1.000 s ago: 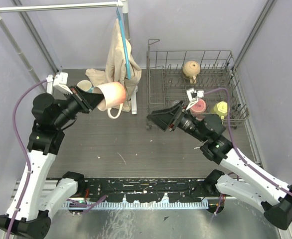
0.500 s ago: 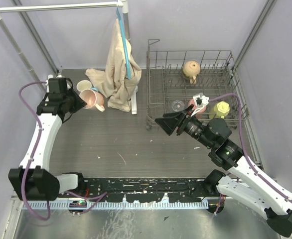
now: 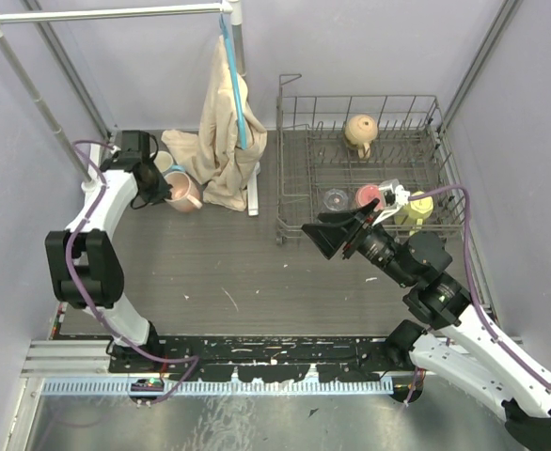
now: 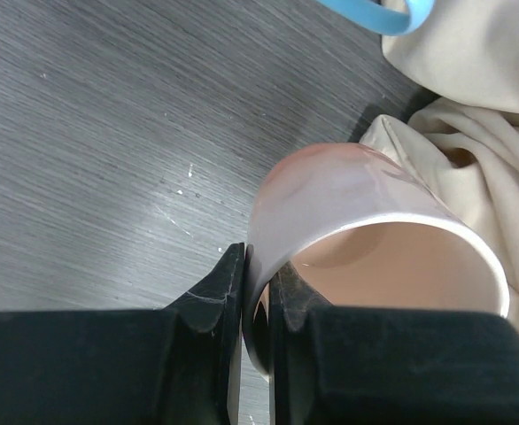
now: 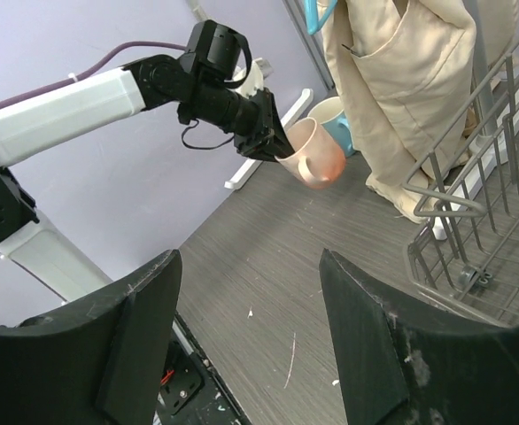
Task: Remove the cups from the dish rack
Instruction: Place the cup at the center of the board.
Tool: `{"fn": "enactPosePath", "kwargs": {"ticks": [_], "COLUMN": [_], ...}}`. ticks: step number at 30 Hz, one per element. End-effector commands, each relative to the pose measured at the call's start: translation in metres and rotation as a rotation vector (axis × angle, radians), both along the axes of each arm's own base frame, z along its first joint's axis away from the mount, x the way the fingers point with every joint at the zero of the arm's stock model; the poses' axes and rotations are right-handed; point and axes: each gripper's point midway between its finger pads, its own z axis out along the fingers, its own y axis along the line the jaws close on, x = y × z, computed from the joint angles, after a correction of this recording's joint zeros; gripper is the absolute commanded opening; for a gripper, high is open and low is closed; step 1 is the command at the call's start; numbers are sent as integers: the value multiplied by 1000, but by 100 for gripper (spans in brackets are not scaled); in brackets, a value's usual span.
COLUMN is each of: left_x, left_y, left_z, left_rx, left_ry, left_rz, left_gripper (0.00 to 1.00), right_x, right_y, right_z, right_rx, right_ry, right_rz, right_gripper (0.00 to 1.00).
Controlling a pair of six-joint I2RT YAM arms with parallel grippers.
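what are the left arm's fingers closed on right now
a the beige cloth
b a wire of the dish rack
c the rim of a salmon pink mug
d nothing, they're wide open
c: in the left wrist view the left gripper has its fingers pinched on the rim of the salmon pink mug, one inside the wall and one outside.

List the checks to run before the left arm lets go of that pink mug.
1. Grip: left gripper is shut on the wall of the pink mug, one finger inside, one outside. Ok.
2. Mug seated on the table: it looks tilted and its base is hidden. Cannot tell.
3. Gap to the light blue mug and the beige cloth: both are close beside it. Cannot tell.
4. Right gripper: open and empty. Ok.
5. Dish rack holds more cups, such as the tan cup. Ok.
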Motion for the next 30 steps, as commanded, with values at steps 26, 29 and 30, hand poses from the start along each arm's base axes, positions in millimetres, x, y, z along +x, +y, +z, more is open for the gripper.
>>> {"fn": "enactPosePath", "kwargs": {"ticks": [26,29,30], "left_x": [35,34,34], "left_y": [-1,-4,-4], "left_z": [-55,-58,-59], "left_rx": [36,36,42], "left_ry": [122,130,132], "left_rz": [-36,-44,-45], "left_gripper": [0,0,0], "right_x": [3,2,2], "right_y": [-5,-7,-7], "right_z": [8,9,9], "right_rx": [11,15,16], "right_ry": [-39,-42,-41], "right_rz": [-31,-34,-35], "right_gripper": [70,70,70]}}
